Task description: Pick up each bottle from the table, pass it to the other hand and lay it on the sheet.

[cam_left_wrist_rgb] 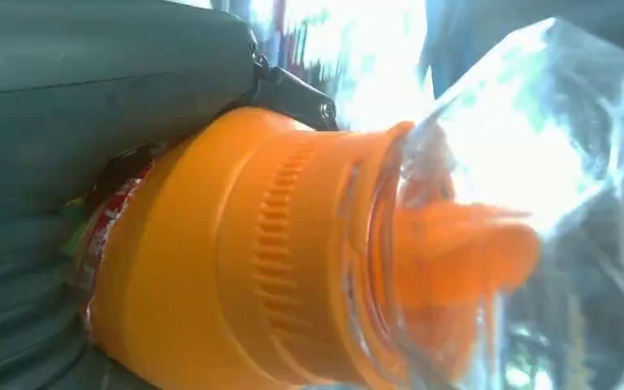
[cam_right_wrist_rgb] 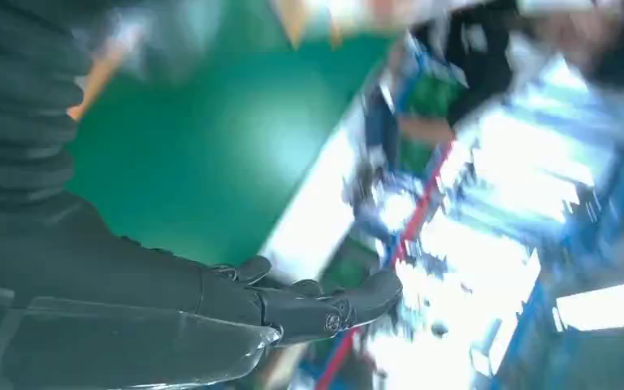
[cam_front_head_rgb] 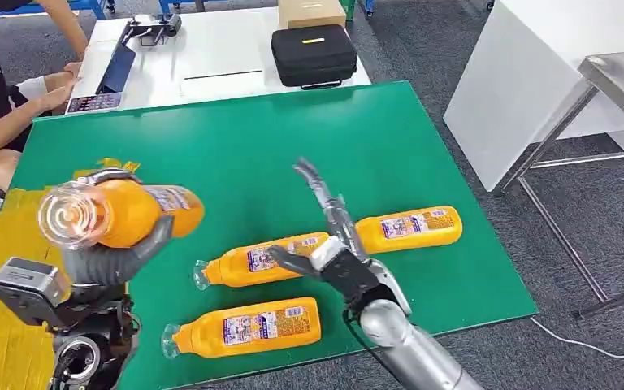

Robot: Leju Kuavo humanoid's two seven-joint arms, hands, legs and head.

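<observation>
a: green bench (cam_front_head_rgb: 236, 138) first. what lies on it?

b: three orange bottles. far one (cam_front_head_rgb: 410, 228), middle one (cam_front_head_rgb: 260, 260) just beside the right hand, near one (cam_front_head_rgb: 248, 326) by the front edge. the yellow sheet (cam_front_head_rgb: 4, 325) sits at the bench's left side.

a: the fourth bottle?

b: held bottle (cam_front_head_rgb: 126, 213), lifted above the sheet's edge, clear cap toward the camera. left hand (cam_front_head_rgb: 118, 258) grips its body.

a: right hand (cam_front_head_rgb: 333, 248)?

b: fingers apart, holding nothing.

a: handling?

b: judged: full, so fairly heavy; smooth plastic, likely slippery. grip the labelled mid-body, never the clear cap.
</observation>
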